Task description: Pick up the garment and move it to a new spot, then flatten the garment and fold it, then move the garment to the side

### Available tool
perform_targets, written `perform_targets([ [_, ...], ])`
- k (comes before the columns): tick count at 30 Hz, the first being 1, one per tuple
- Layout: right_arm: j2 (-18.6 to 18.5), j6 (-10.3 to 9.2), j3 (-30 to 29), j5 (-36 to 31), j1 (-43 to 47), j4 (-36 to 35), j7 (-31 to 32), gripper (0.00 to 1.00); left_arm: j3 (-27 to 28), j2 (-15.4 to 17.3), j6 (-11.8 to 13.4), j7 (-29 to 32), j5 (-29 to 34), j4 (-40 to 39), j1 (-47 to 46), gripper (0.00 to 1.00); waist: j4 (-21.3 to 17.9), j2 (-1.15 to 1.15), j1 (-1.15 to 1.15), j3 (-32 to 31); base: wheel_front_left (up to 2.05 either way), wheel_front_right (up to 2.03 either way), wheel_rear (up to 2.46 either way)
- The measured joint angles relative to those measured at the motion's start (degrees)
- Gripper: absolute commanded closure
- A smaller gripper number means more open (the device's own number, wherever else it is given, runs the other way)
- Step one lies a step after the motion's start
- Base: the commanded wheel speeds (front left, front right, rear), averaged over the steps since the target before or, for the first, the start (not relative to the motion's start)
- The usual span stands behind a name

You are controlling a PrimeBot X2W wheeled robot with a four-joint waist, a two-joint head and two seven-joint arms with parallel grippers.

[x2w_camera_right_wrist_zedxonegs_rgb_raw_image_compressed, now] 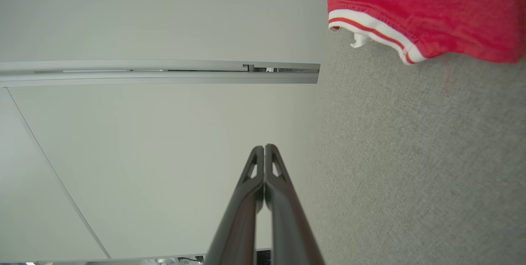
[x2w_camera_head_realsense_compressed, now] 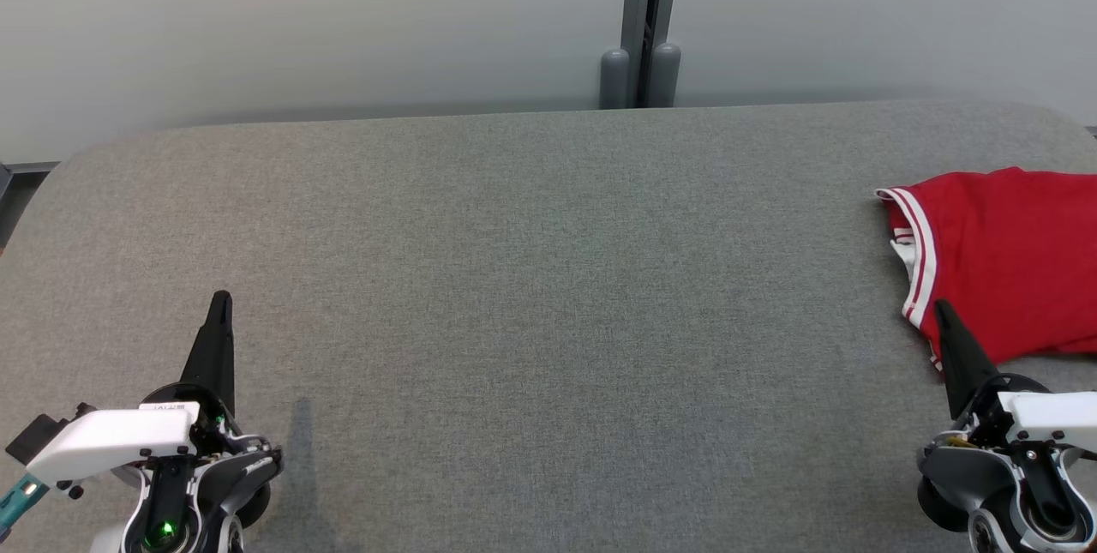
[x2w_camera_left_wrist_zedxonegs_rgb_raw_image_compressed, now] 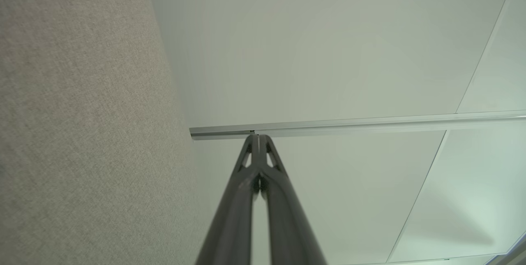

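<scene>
The garment [x2w_camera_head_realsense_compressed: 1011, 261] is red with white-and-red striped trim and lies folded at the right edge of the grey fabric table [x2w_camera_head_realsense_compressed: 548, 304]. In the right wrist view the garment [x2w_camera_right_wrist_zedxonegs_rgb_raw_image_compressed: 427, 6] sits at the top right. My right gripper [x2w_camera_head_realsense_compressed: 943, 310] is shut and empty, its tips just in front of the garment's near edge; whether they touch it I cannot tell. The same right gripper [x2w_camera_right_wrist_zedxonegs_rgb_raw_image_compressed: 264, 146] shows its two fingers pressed together. At the lower left my left gripper [x2w_camera_head_realsense_compressed: 221, 297] stands shut over bare table, far from the garment. My left gripper [x2w_camera_left_wrist_zedxonegs_rgb_raw_image_compressed: 258, 135] holds nothing.
A pale wall runs behind the table with a grey vertical post [x2w_camera_head_realsense_compressed: 643, 30] at the back centre. A metal rail [x2w_camera_left_wrist_zedxonegs_rgb_raw_image_compressed: 357, 124] crosses the wall panels in the left wrist view. The table's back corners are rounded.
</scene>
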Motion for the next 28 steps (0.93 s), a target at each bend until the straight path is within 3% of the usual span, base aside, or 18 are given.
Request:
perform_targets([
  [28,-1.89,0.0,2.68,2.16,0.24,-0.43,-1.9,1.0,0.0,0.0,0.0,0.0,0.0,-0.02,0.0,1.0,0.0,0.01,0.0,0.01,0.0,0.0,0.0],
])
